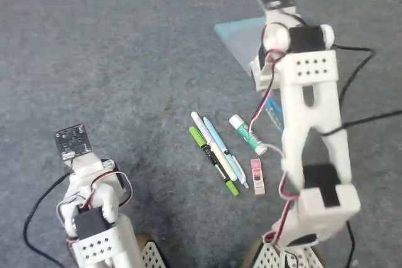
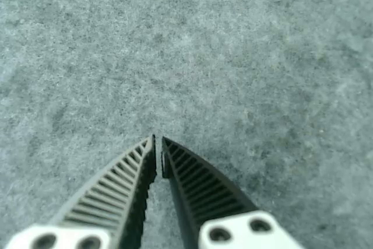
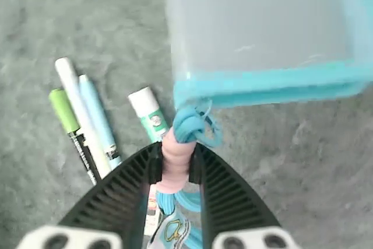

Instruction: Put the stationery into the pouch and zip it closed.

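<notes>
Pouch (image 3: 262, 33) beyond right gripper (image 3: 175, 150) (pink tag (image 3: 175, 172) within)

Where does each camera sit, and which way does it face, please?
High view: fixed above the table, looking down on the grey mat; shows the left arm and the right arm, extended to the pouch.
Left wrist view: on the left arm's wrist, facing bare mat past the shut left hand.
Right wrist view: on the right wrist, facing the pouch; the right hand clamps its pink pull.
Shared: high and right wrist views both show pouch, pens and glue stick.
</notes>
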Controlling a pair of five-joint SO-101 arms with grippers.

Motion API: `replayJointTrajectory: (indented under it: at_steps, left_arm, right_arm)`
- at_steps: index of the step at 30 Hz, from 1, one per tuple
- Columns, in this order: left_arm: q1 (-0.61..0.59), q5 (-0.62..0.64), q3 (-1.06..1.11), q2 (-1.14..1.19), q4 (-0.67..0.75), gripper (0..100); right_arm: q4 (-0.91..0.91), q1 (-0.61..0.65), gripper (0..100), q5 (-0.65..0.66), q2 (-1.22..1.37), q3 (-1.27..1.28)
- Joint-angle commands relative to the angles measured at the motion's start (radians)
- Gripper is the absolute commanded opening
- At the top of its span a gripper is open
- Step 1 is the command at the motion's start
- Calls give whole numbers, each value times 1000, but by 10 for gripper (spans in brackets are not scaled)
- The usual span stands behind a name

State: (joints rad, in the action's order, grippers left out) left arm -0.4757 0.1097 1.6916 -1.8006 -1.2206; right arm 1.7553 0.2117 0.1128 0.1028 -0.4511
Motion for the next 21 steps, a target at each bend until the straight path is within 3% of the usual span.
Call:
replayJointTrajectory:
  at_steps: [1,9,13,17,21]
  left_arm:
    - [-6,-2,-5,-17,-8,12]
    - [-6,-2,-5,-17,-8,12]
    - [-6,-2,-5,-17,-8,12]
    - [-3,-3,-5,-15,-8,12]
    - [75,-2,-5,-15,-8,12]
  right_arm:
    - [-12,70,6,28,-220,44]
    - [-295,263,6,41,-700,557]
    - [-463,329,6,163,-860,872]
    - [-573,341,6,178,-958,1086]
    - [-627,338,6,184,-1017,1221]
